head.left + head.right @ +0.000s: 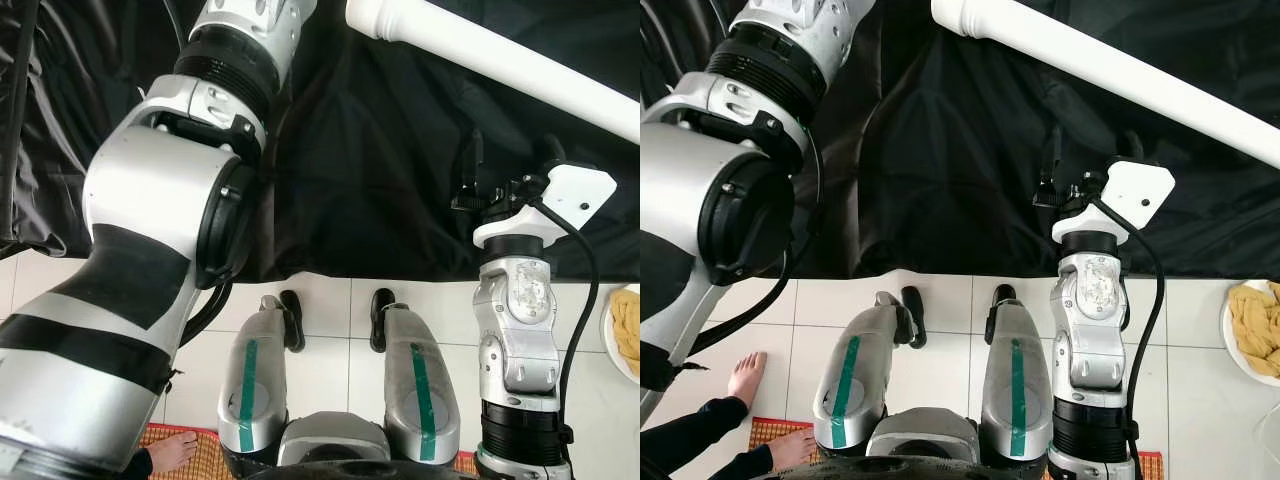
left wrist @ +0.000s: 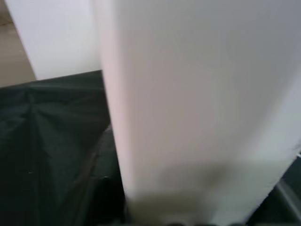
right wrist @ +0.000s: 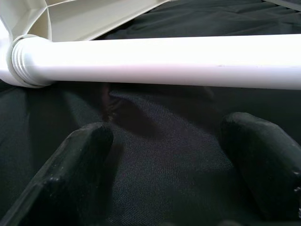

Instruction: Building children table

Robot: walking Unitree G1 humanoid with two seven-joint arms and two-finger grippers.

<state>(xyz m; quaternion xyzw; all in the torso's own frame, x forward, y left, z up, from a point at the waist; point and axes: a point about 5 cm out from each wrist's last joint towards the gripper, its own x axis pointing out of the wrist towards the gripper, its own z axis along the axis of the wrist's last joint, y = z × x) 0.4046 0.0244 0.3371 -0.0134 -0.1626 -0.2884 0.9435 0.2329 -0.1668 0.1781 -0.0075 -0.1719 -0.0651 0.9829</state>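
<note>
white table leg [image 1: 500, 55] runs across the upper right of the left eye frame, a long round tube slanting down toward the right edge, lying over the black cloth [image 1: 380, 170] that covers the upper half of the picture. in the right wrist view that same tube crosses the upper part of the frame and its ringed end meets a socket in the white tabletop [image 3: 70, 16] at the upper left corner.

right gripper [image 3: 164, 160] sits low over the cloth, its two black fingers [image 3: 80, 155] well apart with bare fabric between them, the tube beyond the tips and not touched. in the left eye view its arm rises at the lower right, white wrist mount on top.

left arm [image 1: 150, 250] bulks large down the left side and reaches up out of the top of the frame. its wrist camera is pressed close to a pale white surface, blurred, probably the table leg; whether those fingers are apart or together, cannot tell.

lower centre: the robot's legs on white floor tiles [image 1: 320, 300]. a person's bare foot [image 1: 745, 378] at the lower left of the right eye frame, and a plate of yellowish food [image 1: 1252, 330] at the right edge.
</note>
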